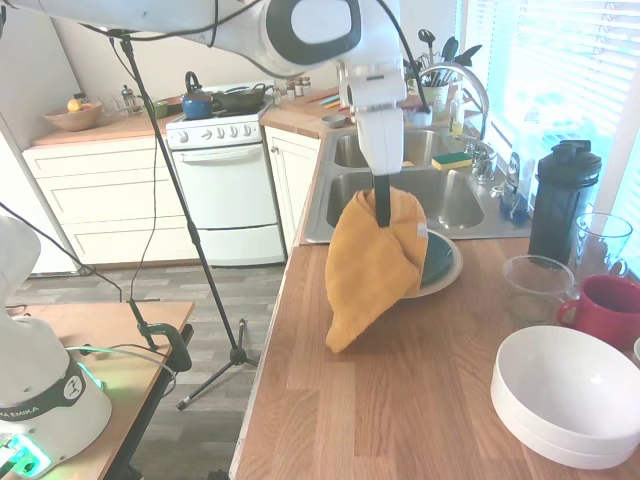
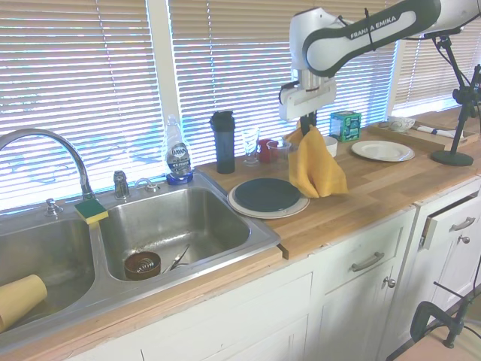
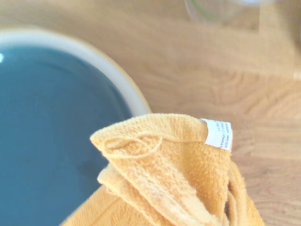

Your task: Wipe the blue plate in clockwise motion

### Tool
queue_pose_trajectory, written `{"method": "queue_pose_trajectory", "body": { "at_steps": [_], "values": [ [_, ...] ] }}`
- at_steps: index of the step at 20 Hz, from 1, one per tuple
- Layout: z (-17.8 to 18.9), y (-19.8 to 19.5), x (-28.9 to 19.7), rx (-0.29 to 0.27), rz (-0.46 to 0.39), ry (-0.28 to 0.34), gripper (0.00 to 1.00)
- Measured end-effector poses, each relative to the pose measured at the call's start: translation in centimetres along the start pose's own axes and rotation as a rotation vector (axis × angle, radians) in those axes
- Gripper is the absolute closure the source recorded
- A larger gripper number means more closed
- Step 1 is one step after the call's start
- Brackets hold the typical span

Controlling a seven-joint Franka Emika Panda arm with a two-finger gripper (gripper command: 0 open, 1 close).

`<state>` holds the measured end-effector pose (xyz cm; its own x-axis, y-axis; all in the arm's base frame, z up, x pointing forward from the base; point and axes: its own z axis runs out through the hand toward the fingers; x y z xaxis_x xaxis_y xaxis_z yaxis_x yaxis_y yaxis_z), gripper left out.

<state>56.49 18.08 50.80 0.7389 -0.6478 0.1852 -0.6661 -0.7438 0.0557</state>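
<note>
Blue plate (image 2: 267,194): dark teal, round and glossy, lying flat inside a wider cream plate (image 2: 248,210) on the tabletop (image 2: 361,203); it sits below the gripper and just to its sink side, its surface bare. The wrist view shows the plate's blue face (image 3: 51,136) and the pale rim around it (image 3: 117,75) from close by.
Gripper (image 1: 381,212): hanging above the tabletop just beside the plates, fingers pointing down and clamped on the top of a yellow towel (image 1: 372,262).
Yellow towel: hangs down from the gripper in loose folds, its lower corner reaching toward the tabletop; whether it touches the wood cannot be told. In the first exterior view it covers part of the plates. A small white label (image 3: 218,133) shows on its edge in the wrist view.
Sink (image 2: 176,226): steel double basin beyond the plates, away from the gripper, with a green and yellow sponge (image 2: 91,210) on its divider.
Behind the gripper, by the window: a dark shaker bottle (image 2: 223,141), a dish soap bottle (image 2: 176,154), a red mug (image 1: 608,308) and a clear glass (image 1: 535,285).
White bowls (image 1: 565,395): stacked on the tabletop, well apart from the gripper.
</note>
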Motion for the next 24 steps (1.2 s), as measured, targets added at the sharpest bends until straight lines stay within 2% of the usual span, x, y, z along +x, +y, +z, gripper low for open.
{"method": "queue_pose_trajectory", "body": {
  "at_steps": [6,9,17,24],
  "values": [
    [-8.6,-2.3,-1.0,0.059,-0.018,0.016,1.0],
    [-10.0,-5.0,-2.1,0.073,-0.046,0.009,1.0],
    [-6.3,-14.0,-4.4,0.069,-0.115,-0.017,1.0],
    [-1.8,-16.7,-2.3,0.112,-0.147,-0.081,1.0]
  ]
}}
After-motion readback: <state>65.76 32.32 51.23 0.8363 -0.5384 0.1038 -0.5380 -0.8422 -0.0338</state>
